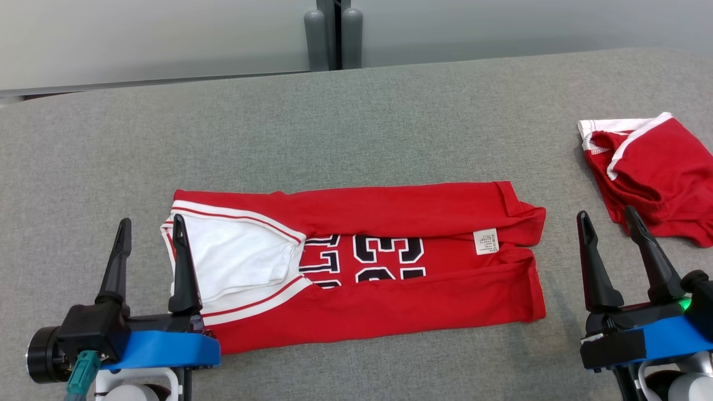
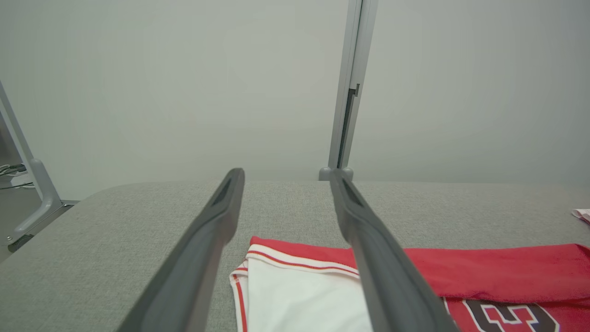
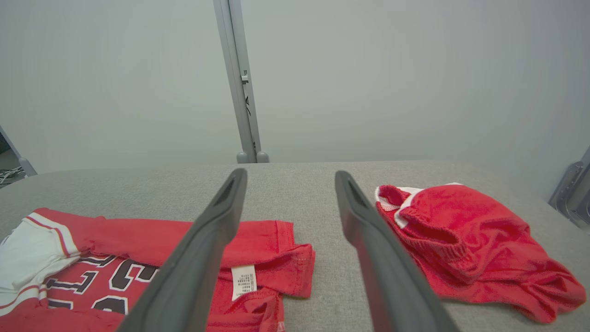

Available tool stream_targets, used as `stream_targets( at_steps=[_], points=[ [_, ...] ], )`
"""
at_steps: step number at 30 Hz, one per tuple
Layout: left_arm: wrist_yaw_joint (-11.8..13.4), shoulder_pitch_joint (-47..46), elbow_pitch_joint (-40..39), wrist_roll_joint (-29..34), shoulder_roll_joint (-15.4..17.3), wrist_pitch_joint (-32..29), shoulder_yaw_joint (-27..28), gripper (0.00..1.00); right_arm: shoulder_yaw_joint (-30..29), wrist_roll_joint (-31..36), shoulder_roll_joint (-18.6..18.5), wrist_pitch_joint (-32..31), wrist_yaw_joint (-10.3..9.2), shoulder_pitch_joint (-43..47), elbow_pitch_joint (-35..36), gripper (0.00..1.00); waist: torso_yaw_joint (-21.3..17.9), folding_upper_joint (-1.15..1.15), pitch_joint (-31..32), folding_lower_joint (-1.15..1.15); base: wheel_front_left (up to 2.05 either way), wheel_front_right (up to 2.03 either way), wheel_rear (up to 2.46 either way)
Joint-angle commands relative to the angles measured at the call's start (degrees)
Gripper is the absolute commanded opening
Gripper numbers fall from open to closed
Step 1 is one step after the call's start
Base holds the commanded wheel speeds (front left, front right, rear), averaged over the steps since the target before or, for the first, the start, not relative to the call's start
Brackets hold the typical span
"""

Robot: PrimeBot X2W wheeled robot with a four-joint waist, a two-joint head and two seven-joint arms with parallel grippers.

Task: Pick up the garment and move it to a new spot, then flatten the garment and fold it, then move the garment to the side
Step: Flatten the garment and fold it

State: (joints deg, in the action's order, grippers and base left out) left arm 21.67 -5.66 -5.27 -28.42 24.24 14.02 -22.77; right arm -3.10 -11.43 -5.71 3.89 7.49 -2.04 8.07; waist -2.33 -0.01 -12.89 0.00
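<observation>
Red knit with white trim: the garment (image 1: 362, 262) lies flat near the middle of the grey table (image 1: 334, 122). It runs left to right, with its far and near long edges folded in toward the centre line.

What you cannot read:
- The black-and-white numerals (image 1: 362, 257) show in the gap between the two folds and are partly covered by red cloth.
- A white label (image 1: 485, 241) sits in the gap between the folds near the right end. Its print is too small to make out.
- The white panel (image 1: 239, 262) at the left end is partly hidden in the head view by one dark finger.

Left pincer (image 1: 151, 220): the fingers are spread wide with nothing between them. It sits at the garment's left end, one finger over bare table and the other across the white panel. You cannot tell whether that finger touches the cloth.

Right pincer (image 1: 606, 213): the fingers are likewise wide apart and hold nothing. It sits just right of the garment's right end. Its outer fingertip overlaps the edge of the second red piece in the head view, and you cannot judge contact there.

Second red piece (image 1: 652, 178): white-banded and crumpled, at the far right of the table, apart from the garment. The right edge of the head view cuts it off.

Grey post (image 1: 328, 33): upright beyond the table's far edge.
</observation>
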Motion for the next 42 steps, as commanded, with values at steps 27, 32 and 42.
stream_targets(
  at_steps=[27, 32, 42],
  points=[
    [-2.22, -7.26, 2.05, 0.76, -2.27, 0.69, -0.59, 1.0, 1.71, -3.77, -1.55, 0.23, 0.0, -14.87, -26.49, 1.0, 3.89, 0.01, -9.94, 0.0, 0.0, 0.0, 0.0],
    [-2.9, -7.83, 2.95, 0.8, -2.77, 0.88, -0.61, 1.0, 5.53, -5.46, -0.64, -1.34, 0.02, -15.43, -32.02, 1.0, 4.12, 0.01, -10.13, 0.0, 0.0, 0.0, 0.0],
    [-3.54, -7.68, 3.57, 1.23, -3.07, 1.06, -0.17, 1.0, 9.62, -6.85, 0.59, -2.85, 0.09, -13.9, -34.09, 0.0, 3.2, 0.01, -9.69, 0.0, 0.0, 0.0, 0.0]
  ],
)
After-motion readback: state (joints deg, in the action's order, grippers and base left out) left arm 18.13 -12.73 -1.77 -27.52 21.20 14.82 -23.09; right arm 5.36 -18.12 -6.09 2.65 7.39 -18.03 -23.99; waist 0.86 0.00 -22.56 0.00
